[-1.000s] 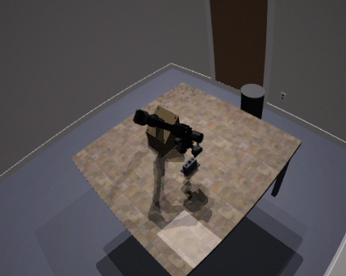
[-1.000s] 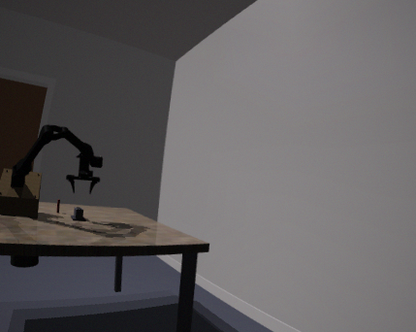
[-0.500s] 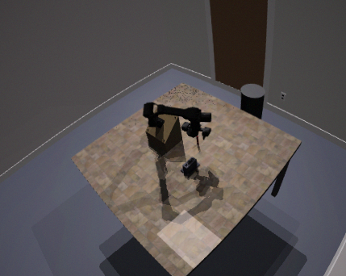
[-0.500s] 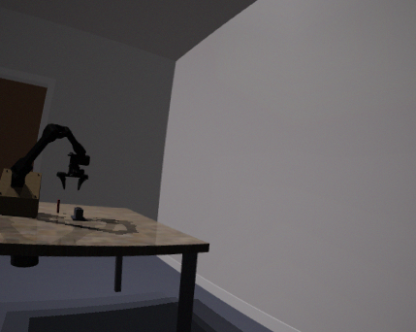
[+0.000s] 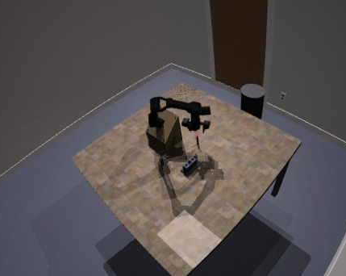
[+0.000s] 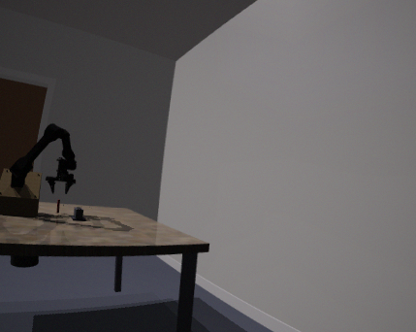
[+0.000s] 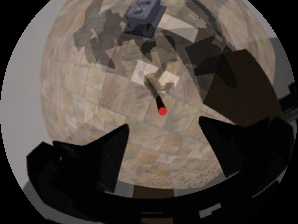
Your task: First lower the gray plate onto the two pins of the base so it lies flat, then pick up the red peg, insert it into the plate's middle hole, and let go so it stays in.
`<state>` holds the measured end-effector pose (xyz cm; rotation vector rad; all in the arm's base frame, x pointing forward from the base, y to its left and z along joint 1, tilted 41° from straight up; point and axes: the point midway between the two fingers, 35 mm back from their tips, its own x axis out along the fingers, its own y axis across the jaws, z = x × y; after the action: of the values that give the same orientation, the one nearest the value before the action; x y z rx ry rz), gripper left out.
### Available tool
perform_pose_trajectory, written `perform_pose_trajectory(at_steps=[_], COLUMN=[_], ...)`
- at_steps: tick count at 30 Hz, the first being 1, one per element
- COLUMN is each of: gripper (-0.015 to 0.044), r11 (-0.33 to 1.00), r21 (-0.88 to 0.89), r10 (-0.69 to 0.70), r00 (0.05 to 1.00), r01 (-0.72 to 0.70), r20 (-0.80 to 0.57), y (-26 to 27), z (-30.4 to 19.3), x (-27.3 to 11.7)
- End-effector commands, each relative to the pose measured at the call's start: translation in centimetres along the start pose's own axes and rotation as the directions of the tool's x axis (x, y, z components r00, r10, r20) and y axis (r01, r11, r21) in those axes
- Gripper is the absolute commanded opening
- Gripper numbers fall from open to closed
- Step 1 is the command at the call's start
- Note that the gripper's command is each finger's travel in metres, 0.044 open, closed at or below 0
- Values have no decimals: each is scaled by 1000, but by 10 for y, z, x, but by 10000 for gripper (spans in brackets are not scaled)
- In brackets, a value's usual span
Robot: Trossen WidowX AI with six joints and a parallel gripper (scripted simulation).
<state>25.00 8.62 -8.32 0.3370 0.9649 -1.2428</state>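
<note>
The gray plate point(image 5: 189, 163) point(image 7: 148, 6) lies on top of the dark base point(image 7: 159, 23), looking flat in the wrist view, with holes facing up; the far end is cut off there. Pins cannot be made out. In the exterior view, plate and base show as one small dark block point(image 6: 79, 212). The red peg point(image 5: 198, 140) point(image 6: 58, 206) point(image 7: 162, 111) stands upright on the table, apart from the base. My gripper point(image 6: 60, 192) point(image 7: 165, 123) is wide open and empty, pointing down above the peg. In the wrist view the peg's top shows between and slightly beyond the fingertips.
A brown wooden box point(image 5: 173, 133) point(image 6: 17, 205) point(image 7: 245, 90) under the arm's mount stands beside the peg and base. The tiled table point(image 5: 122, 181) point(image 6: 132, 238) carries the arm's shadow and a bright patch point(image 5: 189, 238) near one corner. A dark bin point(image 5: 252, 104) stands beyond the table.
</note>
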Motion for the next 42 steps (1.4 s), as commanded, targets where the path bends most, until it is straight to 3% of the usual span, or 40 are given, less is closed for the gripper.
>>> perform_pose_trajectory(at_steps=[1, 42], gripper=[440, 440], r11=[1000, 1000], r21=[-9, -9], r10=[-1, -2], r00=[1000, 1000], r01=[1, 2], r20=[7, 10], y=[-2, -3], z=[-1, 2], x=[8, 77])
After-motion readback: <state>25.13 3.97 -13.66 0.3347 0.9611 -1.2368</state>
